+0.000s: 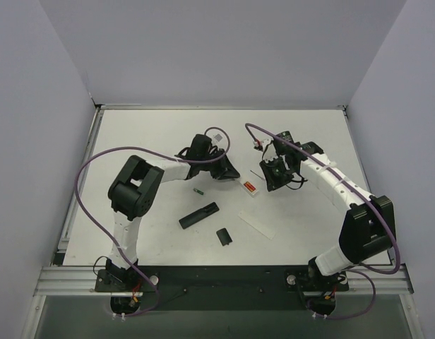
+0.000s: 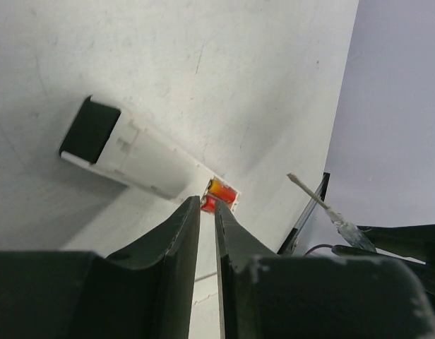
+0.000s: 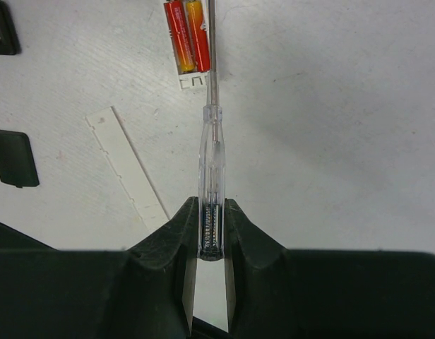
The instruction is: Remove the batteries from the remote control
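All three views are showing the remote control point(image 1: 198, 215). It is a white case lying flat on the table point(image 1: 147, 127), close to the left gripper's tips. What its slot is holding is too small to make out. At its 9 o'clock a tiny green-wrapped battery point(image 1: 198, 191) is lying loose. The right wrist view is revealing what the overhead cannot: the right gripper point(image 3: 212, 205) is clamping a clear-handled screwdriver point(image 3: 210, 141). The screwdriver's shaft is running toward 12 o'clock beside two red-and-orange cells point(image 3: 187, 28) at the remote control point(image 3: 193, 81). The left gripper point(image 2: 207, 205) is holding its jaws a slit apart, with nothing between.
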Motion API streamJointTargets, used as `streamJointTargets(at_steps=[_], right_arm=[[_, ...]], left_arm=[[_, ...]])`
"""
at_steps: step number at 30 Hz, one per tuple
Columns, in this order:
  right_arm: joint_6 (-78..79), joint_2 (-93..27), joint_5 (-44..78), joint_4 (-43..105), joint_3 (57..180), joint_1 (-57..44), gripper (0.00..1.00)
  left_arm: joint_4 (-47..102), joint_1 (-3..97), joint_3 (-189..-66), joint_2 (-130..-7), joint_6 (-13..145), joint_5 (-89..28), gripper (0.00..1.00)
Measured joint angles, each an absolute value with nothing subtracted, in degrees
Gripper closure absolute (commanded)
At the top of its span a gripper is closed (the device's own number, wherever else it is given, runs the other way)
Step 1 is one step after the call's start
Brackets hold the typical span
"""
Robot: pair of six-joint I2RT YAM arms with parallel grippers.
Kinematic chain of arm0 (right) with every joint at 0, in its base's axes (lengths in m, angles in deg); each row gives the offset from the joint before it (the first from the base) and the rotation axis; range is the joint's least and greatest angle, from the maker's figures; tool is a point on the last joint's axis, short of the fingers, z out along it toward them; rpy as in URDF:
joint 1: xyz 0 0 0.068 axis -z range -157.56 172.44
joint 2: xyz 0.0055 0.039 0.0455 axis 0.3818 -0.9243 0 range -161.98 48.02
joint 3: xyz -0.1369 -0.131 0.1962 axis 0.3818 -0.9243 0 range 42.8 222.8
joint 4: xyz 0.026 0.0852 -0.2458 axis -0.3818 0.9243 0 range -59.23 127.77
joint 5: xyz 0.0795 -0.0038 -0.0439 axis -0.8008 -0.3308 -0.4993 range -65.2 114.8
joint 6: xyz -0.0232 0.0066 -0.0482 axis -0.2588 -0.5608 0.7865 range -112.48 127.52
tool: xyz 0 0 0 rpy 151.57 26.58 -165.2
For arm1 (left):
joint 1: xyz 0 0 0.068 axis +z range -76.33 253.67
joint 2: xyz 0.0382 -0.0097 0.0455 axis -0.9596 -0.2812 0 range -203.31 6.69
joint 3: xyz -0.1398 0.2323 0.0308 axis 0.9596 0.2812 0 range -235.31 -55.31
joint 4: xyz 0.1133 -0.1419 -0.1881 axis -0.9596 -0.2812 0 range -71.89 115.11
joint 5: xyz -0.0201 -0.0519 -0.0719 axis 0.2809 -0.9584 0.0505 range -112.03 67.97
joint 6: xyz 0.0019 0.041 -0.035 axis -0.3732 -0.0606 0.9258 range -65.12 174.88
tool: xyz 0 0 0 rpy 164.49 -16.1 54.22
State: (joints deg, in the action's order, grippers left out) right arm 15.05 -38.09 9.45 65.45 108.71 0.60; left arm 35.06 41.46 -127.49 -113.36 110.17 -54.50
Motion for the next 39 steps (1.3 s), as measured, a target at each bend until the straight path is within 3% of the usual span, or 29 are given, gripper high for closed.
streamJointTargets(at_steps=[25, 39], right_arm=[[17.6, -46.2, 16.9, 71.3, 111.0, -1.7, 1.0], [15.3, -42.9, 14.1, 70.1, 105.8, -4.1, 1.0]], left_arm=[[29.9, 41.5, -133.4, -116.5, 106.8, -53.5, 0.75], [21.4, 40.9, -133.5, -114.7, 103.6, -50.5, 0.75]])
